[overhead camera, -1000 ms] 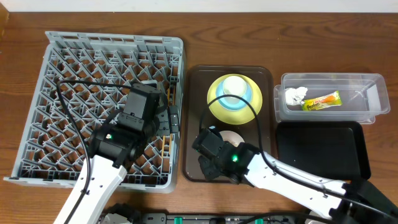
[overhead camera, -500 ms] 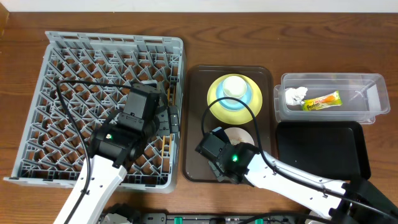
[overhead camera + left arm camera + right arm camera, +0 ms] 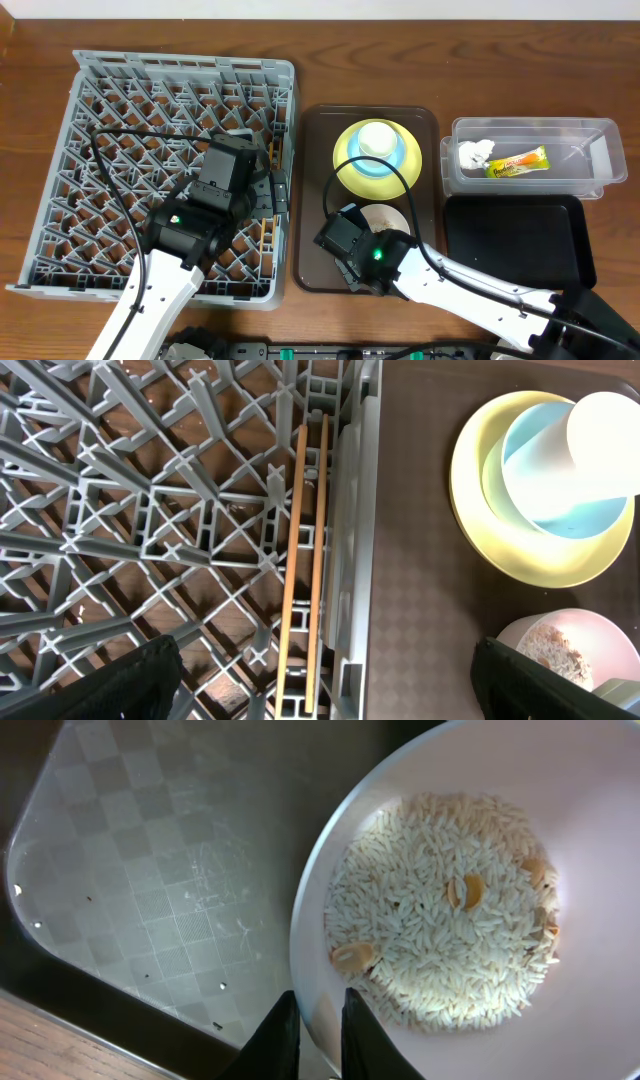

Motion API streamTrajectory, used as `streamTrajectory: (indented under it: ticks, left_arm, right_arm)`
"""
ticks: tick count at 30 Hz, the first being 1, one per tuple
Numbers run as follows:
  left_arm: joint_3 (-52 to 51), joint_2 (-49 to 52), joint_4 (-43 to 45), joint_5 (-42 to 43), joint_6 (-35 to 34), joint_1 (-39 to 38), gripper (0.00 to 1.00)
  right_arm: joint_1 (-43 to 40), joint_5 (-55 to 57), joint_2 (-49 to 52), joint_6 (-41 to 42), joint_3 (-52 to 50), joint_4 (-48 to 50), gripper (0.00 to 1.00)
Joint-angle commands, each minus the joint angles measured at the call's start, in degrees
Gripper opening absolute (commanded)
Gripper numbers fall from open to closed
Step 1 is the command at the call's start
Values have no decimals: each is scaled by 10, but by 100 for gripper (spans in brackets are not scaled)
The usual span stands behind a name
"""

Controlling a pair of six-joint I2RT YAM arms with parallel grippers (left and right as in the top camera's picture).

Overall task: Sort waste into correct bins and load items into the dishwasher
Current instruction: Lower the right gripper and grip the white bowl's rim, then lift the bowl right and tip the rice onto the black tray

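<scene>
My right gripper (image 3: 314, 1025) is closing on the rim of the white bowl (image 3: 440, 900), which holds rice scraps (image 3: 440, 910). In the overhead view that gripper (image 3: 352, 248) is at the bowl's (image 3: 385, 220) left edge on the brown tray (image 3: 310, 200). The yellow-green plate (image 3: 350, 170) carries the light blue bowl (image 3: 392, 165) and the pale cup (image 3: 377, 138). The chopsticks (image 3: 305, 560) lie in the grey rack (image 3: 130, 110) at its right edge. My left gripper (image 3: 320, 680) is open above them. The napkin (image 3: 474, 152) and wrapper (image 3: 517, 162) lie in the clear tub (image 3: 600, 150).
The black tray (image 3: 515, 240) sits below the clear tub at the right. The rack fills the left of the wooden table (image 3: 320, 50). Both arms reach in from the front edge, with cables over the rack and the brown tray.
My right gripper moved a little right at the white bowl's rim, and closed further on it. The left arm has not moved.
</scene>
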Motion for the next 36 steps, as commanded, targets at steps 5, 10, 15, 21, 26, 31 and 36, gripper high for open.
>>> streamTrajectory:
  ticks: [5,10,15,21,26,31,36]
  left_arm:
    - [9,0,-2,1,1,-1,93]
    - [9,0,-2,1,1,-1,93]
    - [9,0,-2,1,1,-1,93]
    - [9,0,-2,1,1,-1,93]
    - [9,0,-2,1,1,-1,93]
    - [9,0,-2,1,1,-1,93]
    - [9,0,-2,1,1,-1,93]
  right_arm:
    - [3,8,0,-1,-15,3,19]
    - [3,8,0,-1,-21,9,15]
    - [3,8,0,-1,-25,7,11]
    - [2,8,0,-1,-41,10,12]
    - [2,5,0,-1,-41,8,13]
    - [1,4,-2,-1,-37,1,1]
    - [-11,4,-23,-7,43,-92,1]
